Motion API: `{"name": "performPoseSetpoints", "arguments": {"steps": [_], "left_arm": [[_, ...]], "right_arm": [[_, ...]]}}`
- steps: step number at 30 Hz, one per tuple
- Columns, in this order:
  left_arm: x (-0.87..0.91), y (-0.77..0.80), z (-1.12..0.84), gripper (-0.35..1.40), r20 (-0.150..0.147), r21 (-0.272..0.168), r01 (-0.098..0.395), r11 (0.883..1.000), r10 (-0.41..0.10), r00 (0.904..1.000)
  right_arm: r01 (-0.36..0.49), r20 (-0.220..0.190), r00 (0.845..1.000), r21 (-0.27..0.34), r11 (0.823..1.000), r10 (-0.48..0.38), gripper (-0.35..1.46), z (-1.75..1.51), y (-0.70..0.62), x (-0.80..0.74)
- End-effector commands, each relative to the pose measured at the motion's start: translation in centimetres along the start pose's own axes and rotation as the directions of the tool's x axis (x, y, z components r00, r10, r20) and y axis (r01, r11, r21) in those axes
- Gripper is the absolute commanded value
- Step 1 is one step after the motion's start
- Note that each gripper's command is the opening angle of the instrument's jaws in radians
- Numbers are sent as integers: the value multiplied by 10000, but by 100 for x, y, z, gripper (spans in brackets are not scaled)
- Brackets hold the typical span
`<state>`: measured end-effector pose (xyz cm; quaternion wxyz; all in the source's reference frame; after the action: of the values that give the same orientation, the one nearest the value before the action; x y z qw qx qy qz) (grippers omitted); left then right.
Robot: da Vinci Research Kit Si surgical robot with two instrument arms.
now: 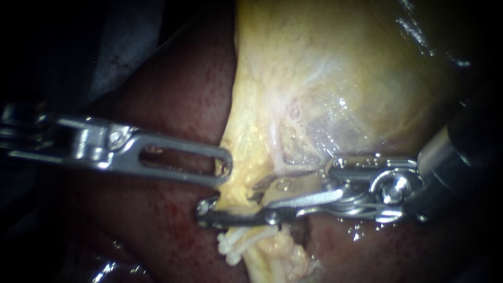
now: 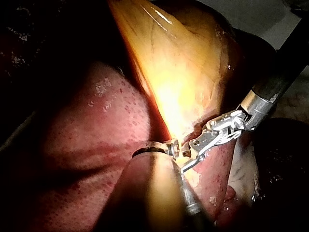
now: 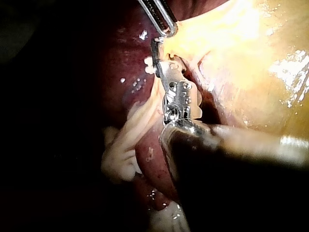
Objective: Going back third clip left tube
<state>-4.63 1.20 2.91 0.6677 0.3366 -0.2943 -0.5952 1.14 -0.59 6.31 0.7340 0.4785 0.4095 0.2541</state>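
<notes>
The yellow gallbladder (image 1: 325,78) narrows down to pale tubes (image 1: 262,251) over the dark red liver (image 1: 173,94). White clips (image 1: 230,246) sit on the tube at the left, just under my right instrument's lower jaw. My right instrument (image 1: 230,202) comes in from the right with its jaws open astride the narrow neck of tissue; the left wrist view shows the gap between them (image 2: 187,159). My left instrument (image 1: 222,169) comes in from the left, its slotted jaws shut on the gallbladder's edge and holding it out to the side. The same grip shows in the right wrist view.
Liver (image 2: 91,140) surrounds the site on both sides. In the right wrist view the pale tubes (image 3: 128,135) trail away beside my right instrument's shaft (image 3: 231,145), and the left instrument's jaw (image 3: 164,21) lies just ahead of the right jaws (image 3: 157,48).
</notes>
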Motion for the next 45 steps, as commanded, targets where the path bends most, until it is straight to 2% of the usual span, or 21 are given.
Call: {"name": "performPoseSetpoints", "arguments": {"steps": [1,12,13,14,15,17,21,35,45], "left_arm": [[0,0,1,-35,3,-8,2,10000,-2,10000],[0,0,1,-35,7,-11,1,10000,-1,10000],[0,0,1,-35,7,-12,0,10000,0,10000],[0,0,1,-35,8,-12,0,10000,0,10000],[0,0,1,-35,8,-12,0,10000,0,10000],[0,0,1,-35,8,-12,0,10000,0,10000],[0,0,2,-35,10,-14,1,10000,-1,10000],[0,0,4,-35,19,-22,4,10000,-4,10000],[0,0,3,-35,17,-20,2,10000,-2,10000]], "right_arm": [[4,-20,10000,-20,10000,-4,-35,0,0,0],[7,-18,10000,-21,10000,-7,-35,0,0,0],[9,-38,10000,-42,10000,-9,-25,1,0,-1],[9,-103,9999,-107,9999,-10,-3,1,0,-1],[5,-170,9999,-214,9998,-9,9,1,0,-1],[6,-235,9997,-196,9998,-11,28,2,-1,-1],[229,-406,9989,-351,9991,-243,45,5,-4,-1],[1069,-522,9925,-628,9923,-1102,50,17,1,7],[1392,-641,9874,-794,9871,-1444,51,-6,5,4]]}}
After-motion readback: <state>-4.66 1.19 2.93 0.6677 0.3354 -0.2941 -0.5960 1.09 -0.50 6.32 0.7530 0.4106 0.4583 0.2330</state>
